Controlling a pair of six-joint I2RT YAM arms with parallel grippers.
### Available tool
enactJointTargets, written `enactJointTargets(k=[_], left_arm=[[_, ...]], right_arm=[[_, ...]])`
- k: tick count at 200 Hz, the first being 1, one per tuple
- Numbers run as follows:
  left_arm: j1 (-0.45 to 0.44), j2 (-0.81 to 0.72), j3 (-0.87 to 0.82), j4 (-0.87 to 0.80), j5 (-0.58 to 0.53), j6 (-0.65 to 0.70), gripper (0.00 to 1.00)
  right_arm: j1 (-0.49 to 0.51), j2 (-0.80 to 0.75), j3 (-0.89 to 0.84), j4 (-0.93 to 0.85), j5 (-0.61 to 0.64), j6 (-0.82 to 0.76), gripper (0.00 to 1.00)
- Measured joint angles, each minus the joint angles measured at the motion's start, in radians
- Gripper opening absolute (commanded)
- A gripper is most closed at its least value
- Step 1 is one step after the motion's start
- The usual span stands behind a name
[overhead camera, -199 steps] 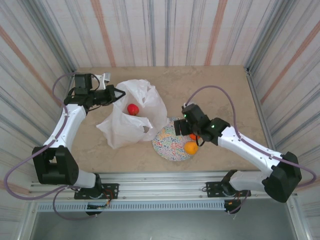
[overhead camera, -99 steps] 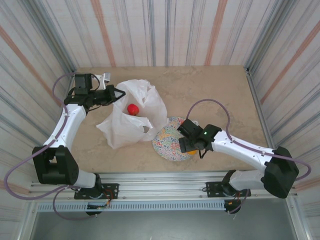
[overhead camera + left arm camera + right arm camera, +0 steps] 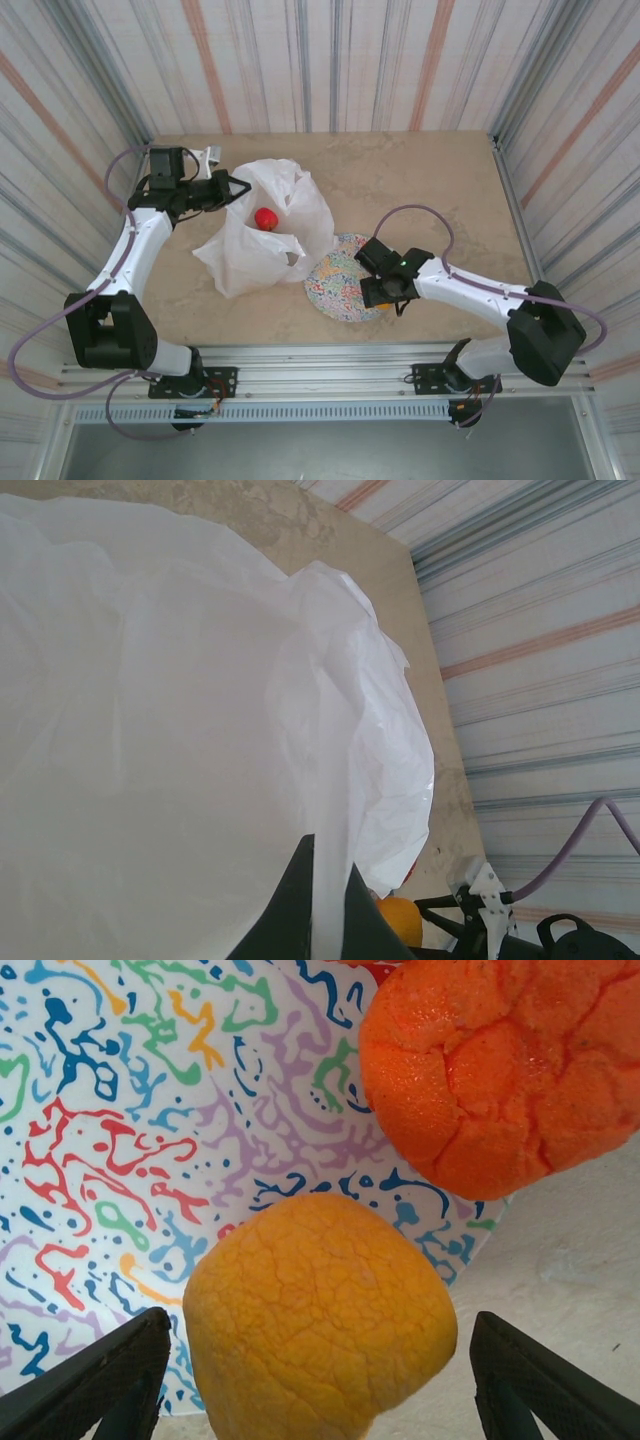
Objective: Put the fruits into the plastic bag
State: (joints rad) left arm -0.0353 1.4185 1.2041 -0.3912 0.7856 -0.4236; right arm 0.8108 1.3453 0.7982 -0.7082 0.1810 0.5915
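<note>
Top view: left fingers (image 3: 233,187) are pinched shut on the bag (image 3: 262,250) rim, lifting it so the mouth gapes just beyond the fingertips. A red fruit (image 3: 265,218) lies inside, a little past them. Right fingers (image 3: 384,289) are low over the near-right edge of the plate (image 3: 338,272), well apart from the bag. Left wrist view: left fingers (image 3: 290,910) are clamped on a thin fold of bag (image 3: 150,730) film, with the white sheet billowing ahead of them. An orange fruit (image 3: 400,921) peeks out beyond and to one side. Right wrist view: right fingers (image 3: 100,1380) stand open, one on each side of a yellow fruit (image 3: 320,1315), with a slim gap either side and no pinch yet. That fruit sits at the rim of the plate (image 3: 150,1110), partly over the counter (image 3: 570,1250). The orange fruit (image 3: 500,1070) lies just ahead of the fingers, near the yellow one but apart from it. Risks, as I judge them: the yellow fruit is rounded and perched on the rim, so an off-centre squeeze could pop it out onto the counter. Its crackled skin looks soft, and too hard a squeeze may dent it. Any push forward could knock the orange fruit off the plate. The left hold is one pinch of slick film; if it slips, the mouth sags shut and the drop lands outside.
</note>
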Motion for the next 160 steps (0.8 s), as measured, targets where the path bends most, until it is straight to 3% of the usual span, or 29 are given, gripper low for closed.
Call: enactJointTargets(k=[105,160], left_arm=[[-0.006,0.004,0.000,0.000,0.000,0.000,0.00],[-0.006,0.004,0.000,0.000,0.000,0.000,0.00]], right_arm=[[-0.015,0.044,-0.011,0.058,-0.002,-0.026,0.71],[-0.020,0.044,-0.030,0.070,-0.003,-0.028,0.78]])
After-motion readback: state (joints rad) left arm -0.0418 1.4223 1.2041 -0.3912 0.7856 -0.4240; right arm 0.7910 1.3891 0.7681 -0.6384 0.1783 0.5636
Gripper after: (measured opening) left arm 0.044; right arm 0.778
